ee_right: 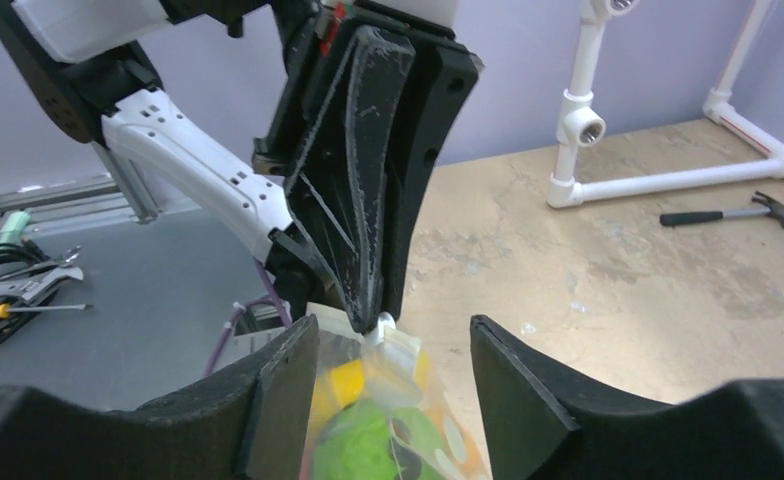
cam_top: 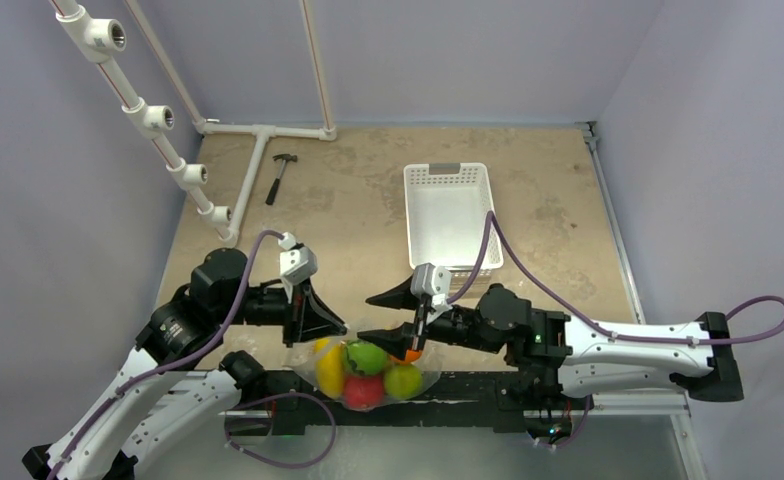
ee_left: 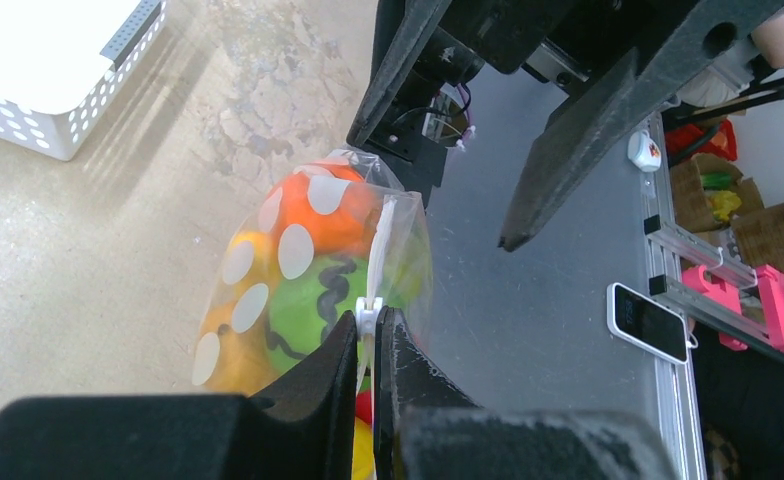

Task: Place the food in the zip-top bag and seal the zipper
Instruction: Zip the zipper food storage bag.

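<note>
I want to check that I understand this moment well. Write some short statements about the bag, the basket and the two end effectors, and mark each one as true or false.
1. The left end effector is shut on the zipper of the zip-top bag. True.
2. The right end effector is shut on the bag. False: it is open, with its fingers wide apart.
3. The food lies in the white basket. False: the food is inside the bag, and no food shows in the basket.
4. A hammer lies on the table near the white pipes. True.
</note>
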`<state>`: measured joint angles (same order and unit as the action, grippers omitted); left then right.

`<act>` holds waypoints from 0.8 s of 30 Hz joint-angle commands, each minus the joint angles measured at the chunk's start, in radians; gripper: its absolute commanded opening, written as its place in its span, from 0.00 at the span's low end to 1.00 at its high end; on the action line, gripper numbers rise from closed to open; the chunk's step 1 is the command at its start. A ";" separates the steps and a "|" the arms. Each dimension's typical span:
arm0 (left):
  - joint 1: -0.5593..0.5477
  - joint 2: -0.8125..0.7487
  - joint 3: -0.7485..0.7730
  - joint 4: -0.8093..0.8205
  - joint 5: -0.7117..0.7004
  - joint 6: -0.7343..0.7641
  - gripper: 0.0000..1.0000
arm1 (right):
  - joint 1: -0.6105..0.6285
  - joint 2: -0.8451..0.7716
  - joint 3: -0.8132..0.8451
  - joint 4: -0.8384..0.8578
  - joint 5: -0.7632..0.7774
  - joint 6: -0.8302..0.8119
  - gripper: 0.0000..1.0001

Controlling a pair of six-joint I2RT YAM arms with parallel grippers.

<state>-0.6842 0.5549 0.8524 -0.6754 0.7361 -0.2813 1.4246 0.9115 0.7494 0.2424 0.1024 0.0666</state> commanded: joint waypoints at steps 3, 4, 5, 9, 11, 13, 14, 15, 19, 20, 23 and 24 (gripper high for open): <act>-0.005 -0.003 0.022 0.043 0.060 0.040 0.00 | -0.003 0.030 0.088 -0.083 -0.081 0.004 0.64; -0.005 -0.006 0.022 0.054 0.065 0.040 0.00 | -0.004 0.042 0.093 -0.094 -0.090 0.005 0.65; -0.003 -0.011 0.021 0.064 0.071 0.040 0.00 | -0.003 0.052 0.095 -0.102 -0.099 0.005 0.66; -0.004 -0.023 0.014 0.104 0.088 0.038 0.00 | -0.003 0.087 0.092 -0.112 -0.131 0.004 0.67; -0.004 -0.027 0.003 0.126 0.107 0.032 0.00 | -0.004 0.095 0.085 -0.106 -0.147 0.000 0.68; -0.004 -0.027 -0.003 0.133 0.115 0.031 0.00 | -0.004 0.104 0.077 -0.094 -0.159 -0.003 0.68; -0.004 -0.027 -0.005 0.136 0.119 0.031 0.00 | -0.004 0.110 0.075 -0.089 -0.163 -0.004 0.68; -0.004 -0.027 -0.009 0.140 0.123 0.031 0.00 | -0.004 0.118 0.075 -0.087 -0.166 -0.005 0.68; -0.004 -0.028 -0.014 0.150 0.127 0.031 0.00 | -0.004 0.146 0.075 -0.056 -0.183 -0.003 0.65; -0.004 -0.027 -0.015 0.151 0.127 0.031 0.00 | -0.004 0.154 0.073 -0.051 -0.187 -0.001 0.64; -0.004 -0.027 -0.016 0.153 0.128 0.033 0.00 | -0.008 0.174 0.069 -0.030 -0.198 0.001 0.57; -0.004 -0.027 -0.016 0.152 0.128 0.033 0.00 | -0.012 0.178 0.066 -0.023 -0.209 0.001 0.53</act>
<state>-0.6842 0.5343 0.8371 -0.5823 0.8356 -0.2657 1.4239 1.0737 0.8082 0.1539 -0.0658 0.0669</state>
